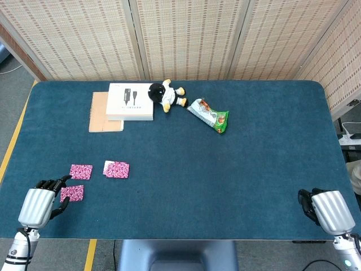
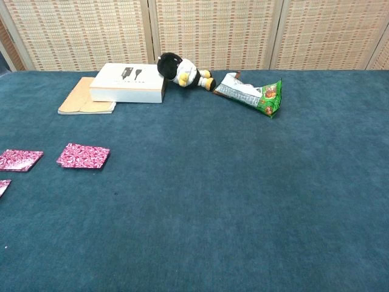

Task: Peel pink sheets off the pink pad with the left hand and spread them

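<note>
The pink pad lies flat on the blue table, left of centre. One loose pink sheet lies just left of it. A second pink sheet lies nearer the front edge. My left hand hovers at the front left corner, just left of that nearer sheet, with its fingers apart and nothing in them. My right hand hovers at the front right corner, far from the pad, its fingers loosely bent and holding nothing. Neither hand shows in the chest view.
At the back left a white box lies on a tan notebook. A black and white plush toy leans on the box. A green snack bag lies right of the toy.
</note>
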Motion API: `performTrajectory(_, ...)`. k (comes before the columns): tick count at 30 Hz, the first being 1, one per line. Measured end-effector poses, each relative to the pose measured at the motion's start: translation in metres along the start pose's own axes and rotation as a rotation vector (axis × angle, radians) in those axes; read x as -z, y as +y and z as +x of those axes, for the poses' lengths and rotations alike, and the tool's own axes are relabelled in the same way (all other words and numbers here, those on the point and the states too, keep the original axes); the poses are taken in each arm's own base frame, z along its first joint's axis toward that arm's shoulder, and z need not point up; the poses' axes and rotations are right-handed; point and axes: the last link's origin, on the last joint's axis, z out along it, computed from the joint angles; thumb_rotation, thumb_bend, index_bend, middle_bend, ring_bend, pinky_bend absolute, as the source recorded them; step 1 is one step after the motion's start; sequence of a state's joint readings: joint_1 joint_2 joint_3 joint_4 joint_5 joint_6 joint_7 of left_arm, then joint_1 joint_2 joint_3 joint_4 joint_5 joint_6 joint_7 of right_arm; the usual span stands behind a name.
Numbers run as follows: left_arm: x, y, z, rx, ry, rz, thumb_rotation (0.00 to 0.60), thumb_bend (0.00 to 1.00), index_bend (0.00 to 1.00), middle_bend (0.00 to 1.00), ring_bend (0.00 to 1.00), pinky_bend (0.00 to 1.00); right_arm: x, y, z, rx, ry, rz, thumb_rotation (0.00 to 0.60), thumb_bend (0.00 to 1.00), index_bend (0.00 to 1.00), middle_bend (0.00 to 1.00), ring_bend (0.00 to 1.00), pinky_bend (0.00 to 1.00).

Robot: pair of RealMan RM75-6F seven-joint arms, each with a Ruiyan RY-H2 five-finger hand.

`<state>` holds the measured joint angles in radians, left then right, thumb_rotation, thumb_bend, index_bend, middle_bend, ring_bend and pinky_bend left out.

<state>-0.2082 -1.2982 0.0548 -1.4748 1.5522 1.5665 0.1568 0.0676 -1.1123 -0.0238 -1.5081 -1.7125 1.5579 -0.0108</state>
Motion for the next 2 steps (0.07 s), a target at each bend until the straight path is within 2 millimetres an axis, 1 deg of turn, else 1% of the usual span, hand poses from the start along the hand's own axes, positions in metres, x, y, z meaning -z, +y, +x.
performTrajectory(2,-0.0005,-0.0027,-0.0004,-0.001,0.004,0.008,0.600,0.36,0.20,0.40,0.41,0.41,-0.0001,-0.0006,-0.0010,0.003,-0.001,-0.001,0.600,0.45,0.95,0.86,0.73,0.87)
